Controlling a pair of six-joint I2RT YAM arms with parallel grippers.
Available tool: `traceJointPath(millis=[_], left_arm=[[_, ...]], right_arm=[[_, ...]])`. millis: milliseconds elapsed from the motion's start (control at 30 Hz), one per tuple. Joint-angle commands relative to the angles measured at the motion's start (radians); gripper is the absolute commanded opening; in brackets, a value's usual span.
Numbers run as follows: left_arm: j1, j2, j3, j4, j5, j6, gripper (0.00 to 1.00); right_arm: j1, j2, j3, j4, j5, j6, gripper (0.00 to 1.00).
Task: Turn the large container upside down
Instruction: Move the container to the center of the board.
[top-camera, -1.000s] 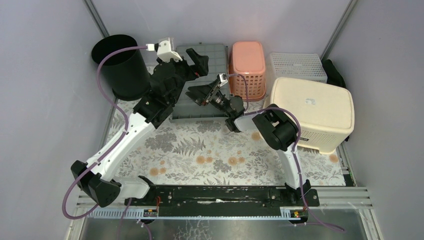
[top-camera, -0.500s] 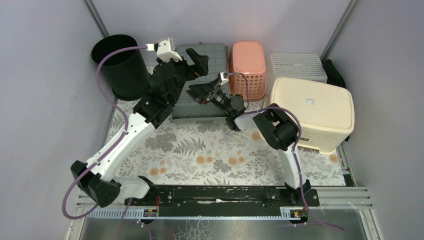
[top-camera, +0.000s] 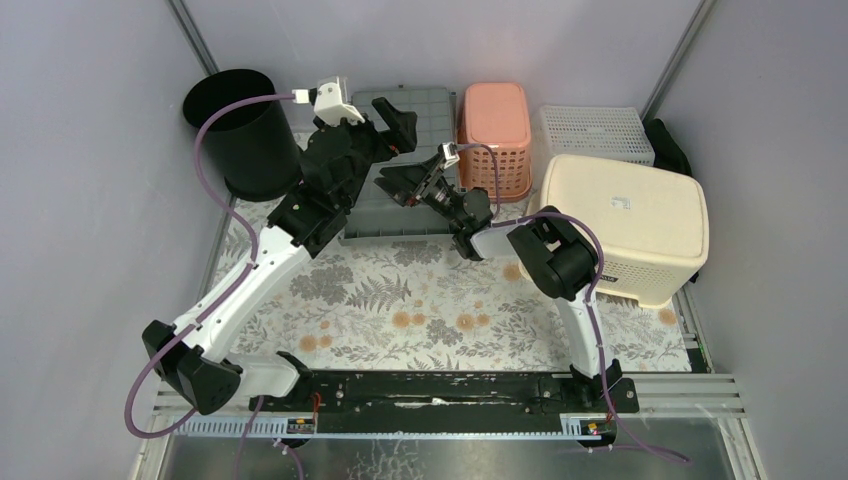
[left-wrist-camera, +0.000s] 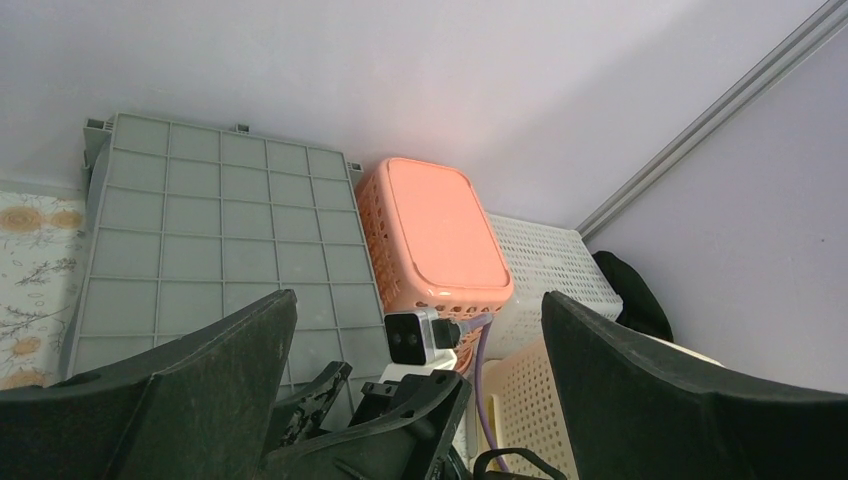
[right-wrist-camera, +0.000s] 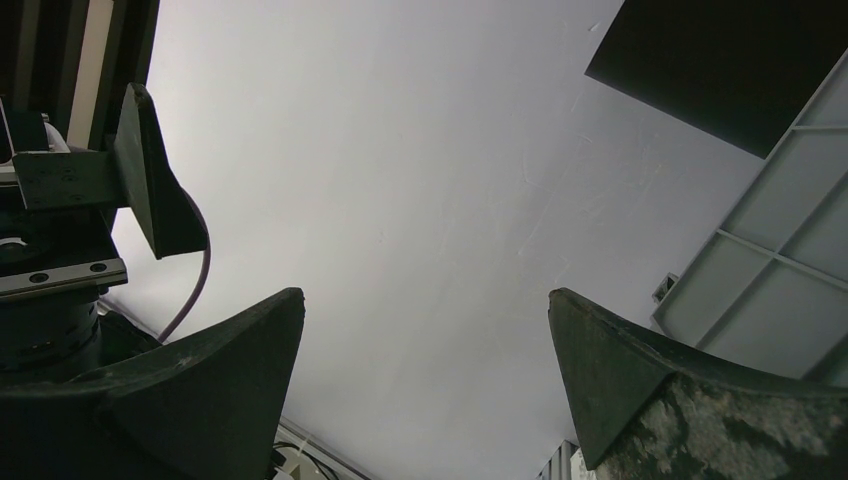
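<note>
The large container (top-camera: 432, 104) is a grey crate at the back centre, lying with its gridded underside up (left-wrist-camera: 220, 230). My left gripper (top-camera: 398, 122) hovers over it, open and empty (left-wrist-camera: 418, 300). My right gripper (top-camera: 400, 181) is raised over the crate's near half, just below the left one, also open and empty (right-wrist-camera: 425, 295). It points up at the back wall. A ribbed grey edge of the container (right-wrist-camera: 790, 260) shows at the right of the right wrist view. Neither gripper touches the crate.
A black round bin (top-camera: 240, 130) stands at the back left. A pink basket (top-camera: 495, 135), a white mesh basket (top-camera: 597, 133) and a big cream basket (top-camera: 625, 225) sit to the right, bottoms up. A black object (top-camera: 668, 145) lies in the far right corner.
The right gripper has edged slightly up and toward the back. The left arm and the containers have not moved.
</note>
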Motion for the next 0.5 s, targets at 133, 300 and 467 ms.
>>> traceJointPath(millis=[133,300,467], left_arm=[[-0.009,-0.019,-0.011,0.070,0.006,-0.015,1.00],[-0.008,-0.023,-0.018,0.073,0.012,-0.017,1.00],[-0.008,-0.024,-0.019,0.073,0.019,-0.024,1.00]], right_arm=[[-0.010,-0.069,-0.013,0.102,-0.005,-0.020,1.00],[-0.008,-0.077,-0.031,0.105,0.002,-0.025,0.99],[-0.008,-0.085,-0.041,0.104,0.001,-0.023,0.99]])
